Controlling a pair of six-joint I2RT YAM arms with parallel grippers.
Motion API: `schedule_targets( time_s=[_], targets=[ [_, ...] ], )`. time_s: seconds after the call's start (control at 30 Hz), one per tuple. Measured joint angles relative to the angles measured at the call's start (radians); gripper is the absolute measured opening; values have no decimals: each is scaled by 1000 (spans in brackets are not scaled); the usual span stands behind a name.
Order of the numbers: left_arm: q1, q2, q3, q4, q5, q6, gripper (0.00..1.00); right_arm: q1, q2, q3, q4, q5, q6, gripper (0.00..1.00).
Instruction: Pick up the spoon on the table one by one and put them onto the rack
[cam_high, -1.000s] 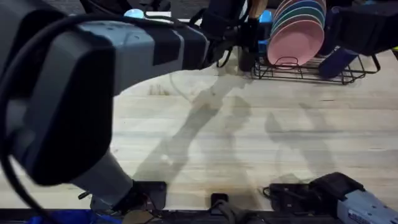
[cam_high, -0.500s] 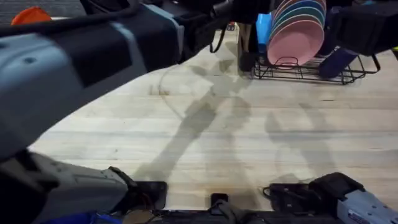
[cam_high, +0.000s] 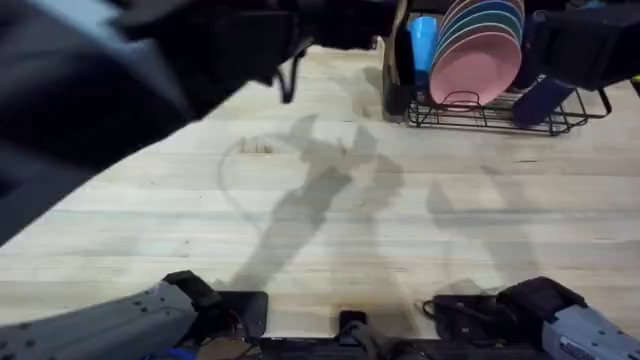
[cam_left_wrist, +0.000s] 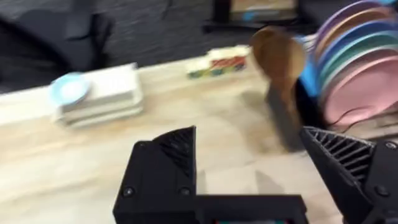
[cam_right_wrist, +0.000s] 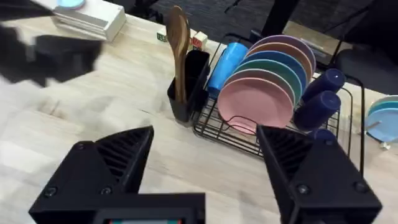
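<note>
Left arm (cam_high: 120, 70) looms dark, blurred, cut by frame edge. Spoon (cam_right_wrist: 178, 50) handles hidden inside utensil cup (cam_right_wrist: 189, 84).

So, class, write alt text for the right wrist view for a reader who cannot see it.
Two wooden spoons stand bowl-up in the black utensil cup of a wire dish rack holding colourful plates and blue cups. The right gripper hangs open over the light wooden table.

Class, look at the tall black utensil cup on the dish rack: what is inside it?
A wooden spoon stands in the utensil cup, bowl up. Its lower handle is hidden by the cup wall, and a second wooden spoon can be seen beside the first.
</note>
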Motion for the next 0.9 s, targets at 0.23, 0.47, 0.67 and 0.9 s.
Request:
schedule_targets(
  time_s=[0.23,0.47,0.67,0.9],
  targets=[
    [0,-166,0,-299,-162,7,993,0,0,0,-4,0,0,998],
    [0,-334,0,-533,-290,12,994,0,0,0,-5,0,0,998],
    [0,-476,0,-644,-376,-7,995,0,12,0,-5,0,0,998],
    [0,-591,0,-722,-438,-63,995,0,63,0,-5,0,0,997]
  ],
)
